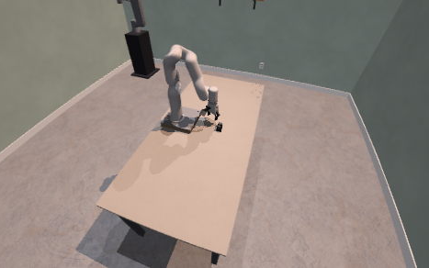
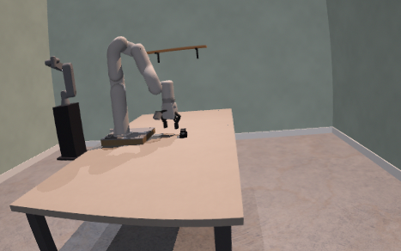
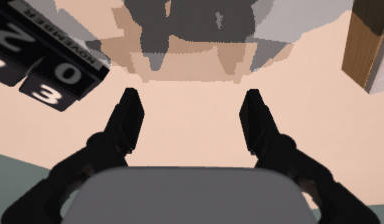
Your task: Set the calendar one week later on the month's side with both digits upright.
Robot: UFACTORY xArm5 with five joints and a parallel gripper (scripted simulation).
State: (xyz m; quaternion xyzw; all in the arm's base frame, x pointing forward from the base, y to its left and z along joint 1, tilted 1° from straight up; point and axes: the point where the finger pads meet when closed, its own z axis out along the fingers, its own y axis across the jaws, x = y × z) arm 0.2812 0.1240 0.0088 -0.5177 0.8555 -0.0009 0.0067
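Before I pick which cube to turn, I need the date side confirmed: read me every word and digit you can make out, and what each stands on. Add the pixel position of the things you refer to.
"NOVEMBER": the strip (image 3: 62, 37) along the calendar's edge.
"2": a face of the cube (image 3: 15, 39) farther from the claw (image 3: 191, 101).
"0": a face of the cube (image 3: 68, 74) nearer it.
"3": another face of that nearer cube.
A partial white digit, cut off at the picture's left edge: not readable for certain.
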